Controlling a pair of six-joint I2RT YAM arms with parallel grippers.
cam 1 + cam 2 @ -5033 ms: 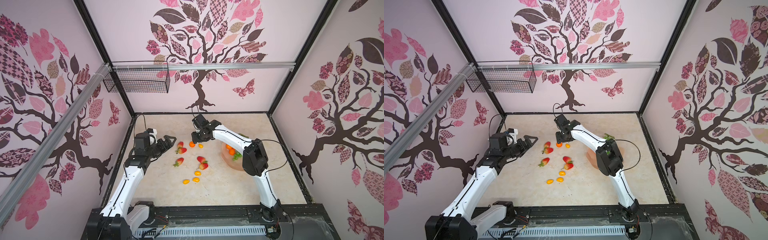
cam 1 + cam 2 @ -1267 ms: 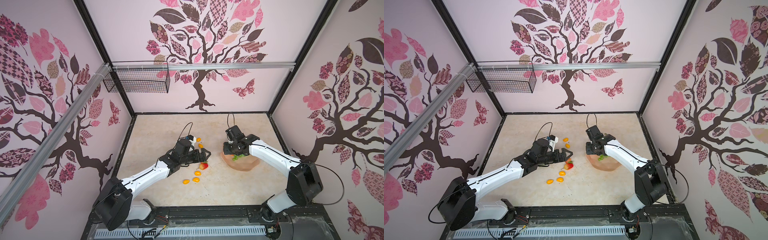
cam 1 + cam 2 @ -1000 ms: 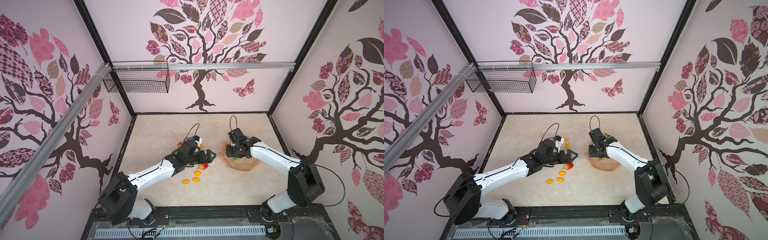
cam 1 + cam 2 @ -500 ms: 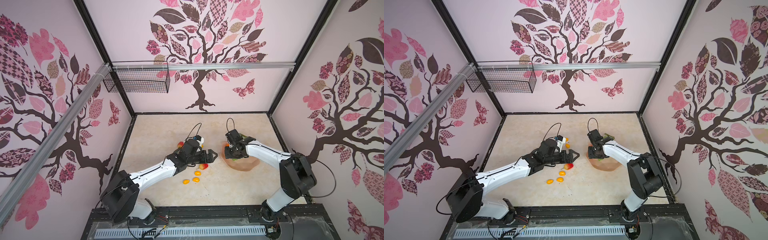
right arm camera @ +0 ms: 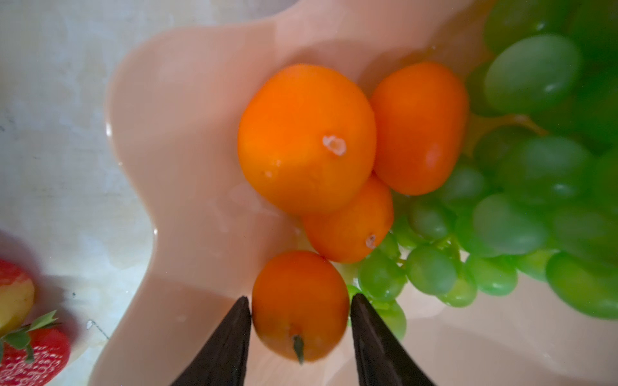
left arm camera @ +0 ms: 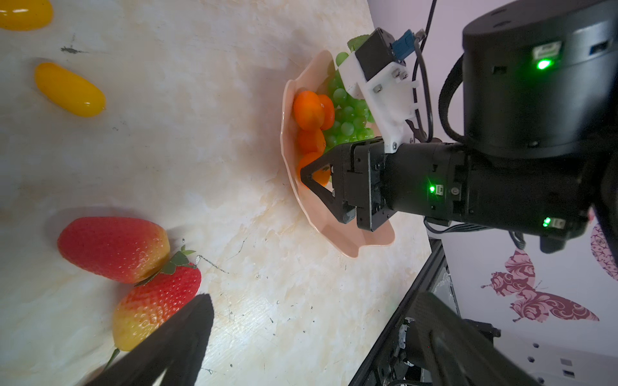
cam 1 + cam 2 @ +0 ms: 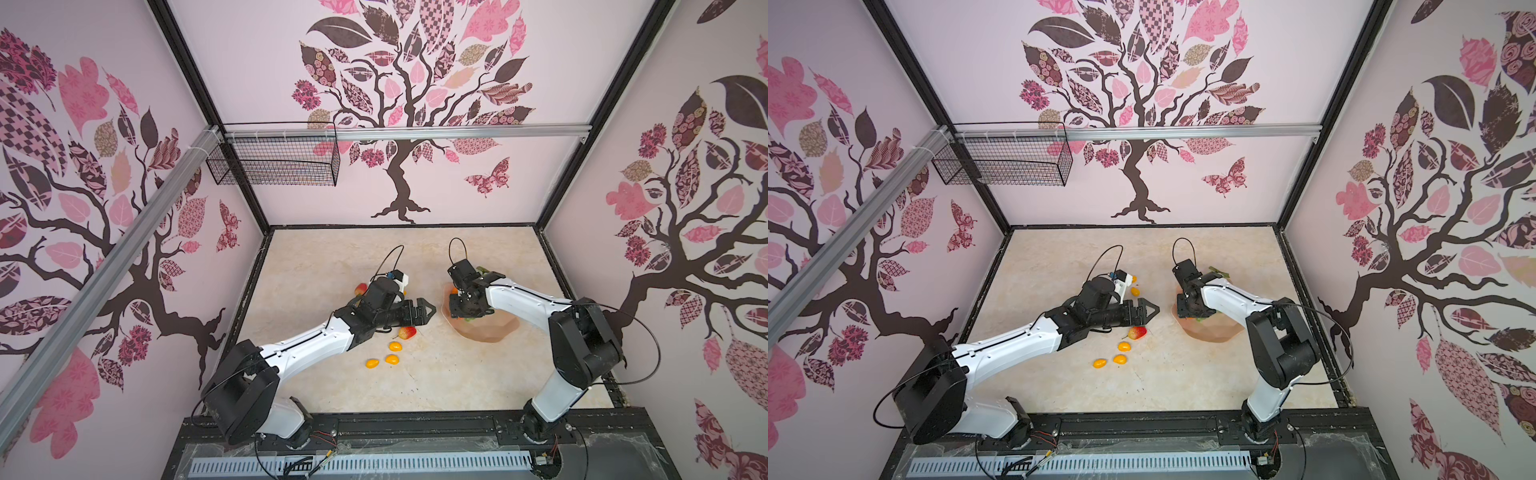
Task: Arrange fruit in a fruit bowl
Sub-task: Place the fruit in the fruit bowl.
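Observation:
The peach-pink fruit bowl (image 7: 486, 332) (image 7: 1214, 334) (image 5: 187, 133) holds a green grape bunch (image 5: 535, 200) (image 6: 347, 110) and several tangerines (image 5: 306, 137). My right gripper (image 5: 300, 296) (image 7: 463, 309) reaches down into the bowl. A tangerine (image 5: 301, 307) lies between its fingers, one touching, the other a sliver off. My left gripper (image 7: 419, 311) (image 6: 311, 334) hovers open and empty over two strawberries (image 6: 113, 249) (image 6: 153, 307) (image 7: 407, 332) on the table.
Three small yellow ovals (image 7: 395, 345) (image 7: 392, 359) (image 7: 372, 363) lie in front of the strawberries. Another strawberry (image 7: 360, 288) and two more yellow ovals lie behind the left arm. A black wire basket (image 7: 274, 166) hangs on the back wall.
The right arm carried a tangerine from mid-table into the bowl, and its jaws have just eased slightly. The left arm reached out over the strawberries and edged toward the bowl.

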